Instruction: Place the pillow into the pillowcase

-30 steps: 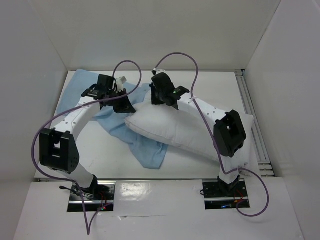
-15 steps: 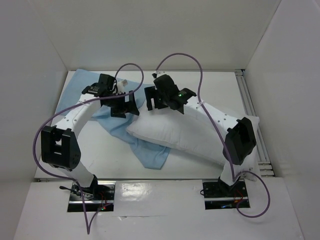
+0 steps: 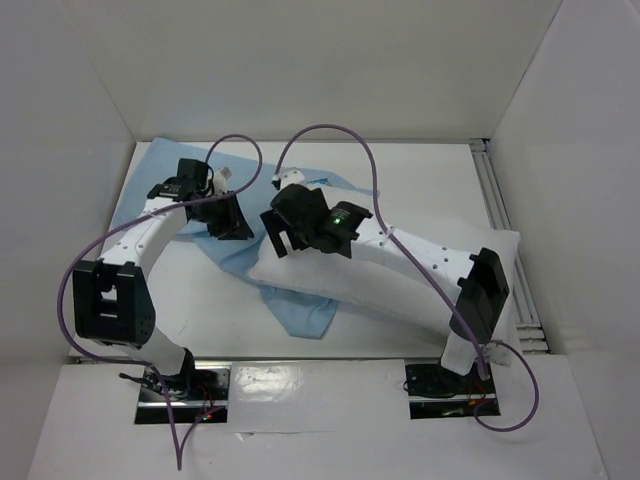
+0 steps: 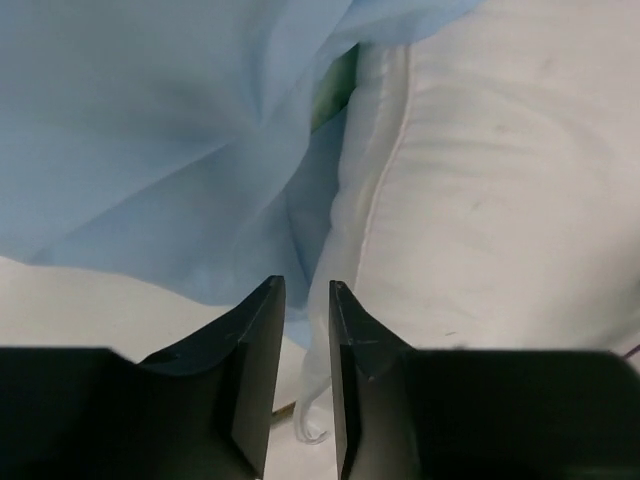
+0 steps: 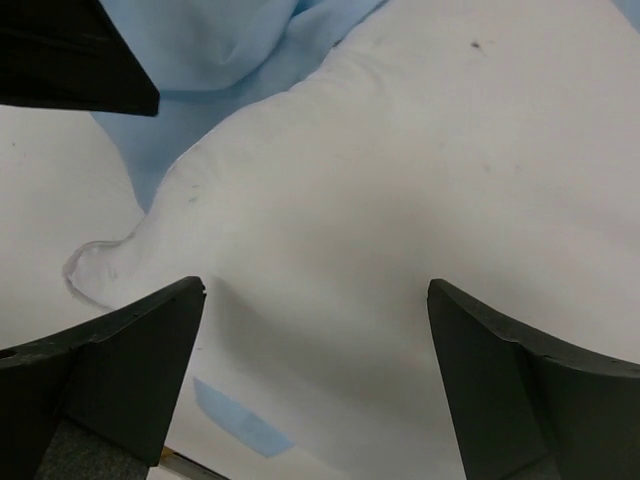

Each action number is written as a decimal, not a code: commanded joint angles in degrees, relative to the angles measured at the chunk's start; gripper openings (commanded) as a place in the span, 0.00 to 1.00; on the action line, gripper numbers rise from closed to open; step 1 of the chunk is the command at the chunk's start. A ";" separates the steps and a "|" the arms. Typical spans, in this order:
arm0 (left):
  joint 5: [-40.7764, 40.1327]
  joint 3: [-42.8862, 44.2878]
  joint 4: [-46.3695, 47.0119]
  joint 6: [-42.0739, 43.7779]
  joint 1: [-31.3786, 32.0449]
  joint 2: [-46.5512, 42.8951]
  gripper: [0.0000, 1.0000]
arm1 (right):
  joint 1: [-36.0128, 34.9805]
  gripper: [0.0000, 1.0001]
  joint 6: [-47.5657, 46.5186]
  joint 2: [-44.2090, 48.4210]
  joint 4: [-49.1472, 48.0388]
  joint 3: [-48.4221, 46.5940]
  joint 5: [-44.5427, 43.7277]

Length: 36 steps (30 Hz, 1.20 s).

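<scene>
Both arms have swung left and toward their bases in the past second. The right gripper (image 3: 278,238) has left the far edge of the pillow (image 3: 310,275) and now hangs over the pillow's left end. The left gripper (image 3: 230,214) has shifted left onto the pillowcase (image 3: 300,312).

The right gripper (image 5: 315,288) is spread wide and grasps nothing. The pillow (image 5: 400,180) fills the space below and between its fingers, one corner poking out past the left finger onto the bare table (image 5: 40,180). Blue pillowcase (image 5: 220,50) cloth lies just beyond that corner.

The left gripper (image 4: 307,285) has narrowed to a thin slit, and nothing can be seen clamped in it. Ahead and to its left the pillowcase (image 4: 150,130) lies in loose blue folds, a sliver of green showing at one crease. Ahead and to its right sits the seamed edge of the pillow (image 4: 500,200).

The pillow lies on top of the pillowcase, not inside it. The cloth spreads out beyond both grippers to the far left and trails toward the arms' bases.
</scene>
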State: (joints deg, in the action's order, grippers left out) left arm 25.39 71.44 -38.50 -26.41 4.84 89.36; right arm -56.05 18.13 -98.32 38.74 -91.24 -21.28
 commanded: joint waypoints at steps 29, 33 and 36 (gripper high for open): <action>-3.93 9.50 4.40 -0.13 8.42 14.61 0.69 | 24.93 0.00 7.53 13.86 -32.16 28.40 49.92; -6.57 11.78 5.10 0.92 11.85 17.77 0.74 | 24.94 0.00 7.53 13.33 -32.15 27.26 51.16; -8.93 13.28 3.79 -0.03 13.18 20.84 0.74 | 24.94 0.00 7.53 12.81 -32.15 27.26 51.16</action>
State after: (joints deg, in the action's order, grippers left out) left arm 19.33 81.67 -34.76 -26.98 16.69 108.16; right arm -31.18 25.06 -85.38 10.35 -62.61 25.54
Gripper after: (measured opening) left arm 0.740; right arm 0.020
